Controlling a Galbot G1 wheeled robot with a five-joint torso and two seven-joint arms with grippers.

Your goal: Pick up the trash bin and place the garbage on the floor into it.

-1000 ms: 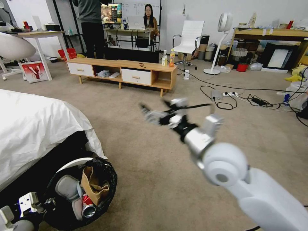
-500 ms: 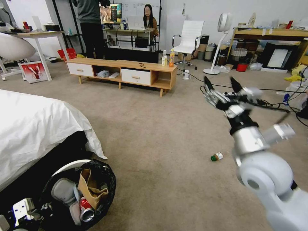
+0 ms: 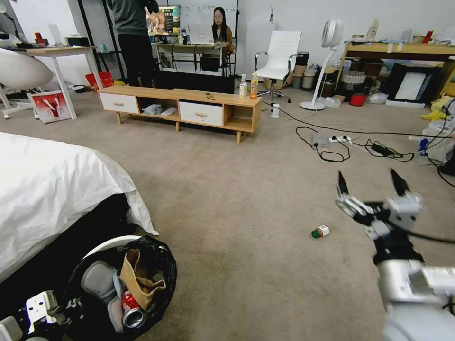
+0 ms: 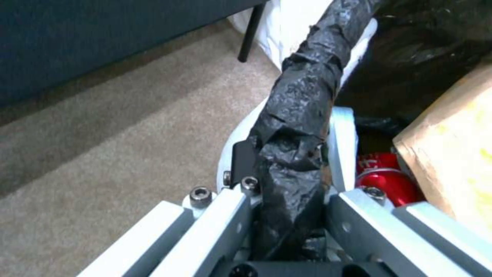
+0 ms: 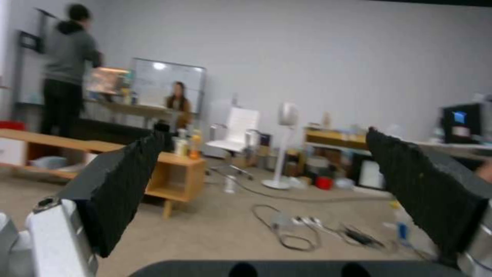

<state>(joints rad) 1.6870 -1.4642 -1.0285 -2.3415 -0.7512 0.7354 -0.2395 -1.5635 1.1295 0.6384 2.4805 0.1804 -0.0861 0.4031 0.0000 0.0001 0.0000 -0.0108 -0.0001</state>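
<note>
Jaws: your right gripper (image 3: 372, 182) is spread wide w/ nothing between, raised above the floor (image 3: 237, 199), just right of the green-capped bottle (image 3: 320, 231) lying on the carpet. Your left gripper (image 4: 290, 154) is clamped on the bag-wrapped rim of the trash bin (image 3: 156, 255), at your lower left by the white-covered bed (image 3: 52, 184). Bin contents: red can (image 3: 130, 312), torn brown cardboard (image 3: 137, 279), both inside.

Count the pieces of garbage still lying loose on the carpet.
1: a small green-capped bottle lies on the floor, just ahead-left of the open right tool. More may be hidden behind the bed or the arm.
</note>
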